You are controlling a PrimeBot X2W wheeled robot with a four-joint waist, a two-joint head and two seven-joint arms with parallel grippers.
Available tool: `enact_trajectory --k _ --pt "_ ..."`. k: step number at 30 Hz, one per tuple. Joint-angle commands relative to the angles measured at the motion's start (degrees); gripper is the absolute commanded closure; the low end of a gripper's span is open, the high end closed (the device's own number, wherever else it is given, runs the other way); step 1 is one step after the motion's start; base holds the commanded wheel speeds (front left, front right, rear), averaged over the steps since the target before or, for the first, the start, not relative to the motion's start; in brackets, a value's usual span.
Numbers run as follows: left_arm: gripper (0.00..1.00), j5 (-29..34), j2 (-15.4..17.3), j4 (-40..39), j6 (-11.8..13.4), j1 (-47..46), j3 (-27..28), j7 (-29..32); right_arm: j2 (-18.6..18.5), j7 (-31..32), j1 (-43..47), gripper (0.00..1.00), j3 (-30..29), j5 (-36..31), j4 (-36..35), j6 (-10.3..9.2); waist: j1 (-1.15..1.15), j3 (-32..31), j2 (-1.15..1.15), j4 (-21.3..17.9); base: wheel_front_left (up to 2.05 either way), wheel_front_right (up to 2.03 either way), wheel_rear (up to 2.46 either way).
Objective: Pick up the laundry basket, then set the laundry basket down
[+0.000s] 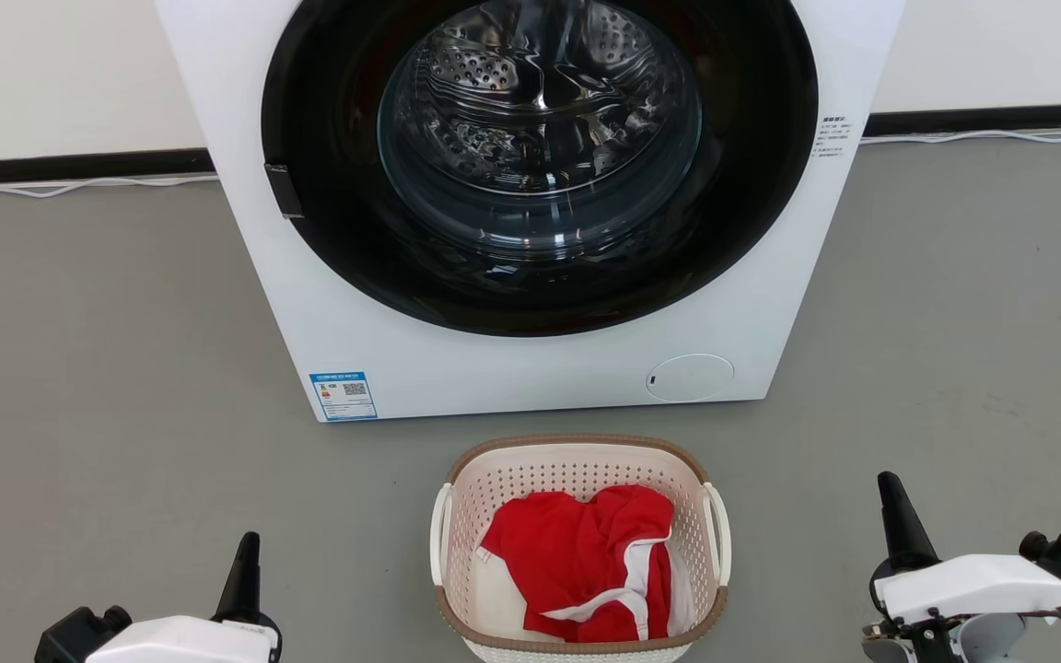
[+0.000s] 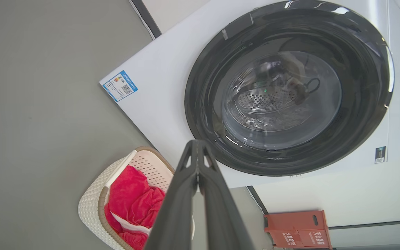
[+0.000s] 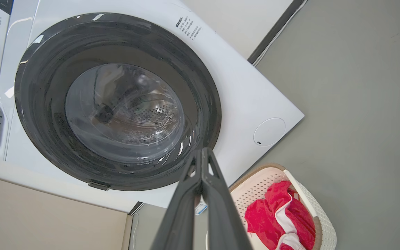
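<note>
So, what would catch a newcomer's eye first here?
The big white washing machine with its round dark door dominates the top of the head view. On the grey floor right before it stands the laundry basket, with a red and white garment inside. The left claw and right claw flank it, both shut, not touching it.

1. here is a laundry corner, and it looks more like a bare test room than a home.
2. a white front-loading washing machine [image 1: 457, 368] stands straight on a plain grey floor [image 1: 107, 368].
3. behind it runs a blank white wall [image 1: 52, 74] with a black baseboard [image 1: 70, 166] and a loose white cable [image 1: 61, 187] along it.
4. the laundry basket [image 1: 577, 444] sits just in front of the machine, holding a red garment [image 1: 577, 552].
5. a red box [image 2: 295, 229] with printed characters rests by the wall.
</note>
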Motion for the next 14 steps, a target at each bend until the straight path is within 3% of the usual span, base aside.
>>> enact_trajectory --k 1,14 --pt "1.00 -1.9 0.7 -2.1 -0.6 -3.2 0.9 0.4 -0.2 0.6 -1.0 1.00 0.6 2.2 -2.1 0.26 0.00 0.0 0.00 0.0 0.00 0.00 0.00" --pt "1.00 -9.0 0.8 -3.5 -1.1 -3.5 0.9 2.4 -0.3 2.6 -0.8 1.00 0.1 11.4 -3.9 0.30 0.00 0.0 0.00 0.4 0.00 0.00 0.00"
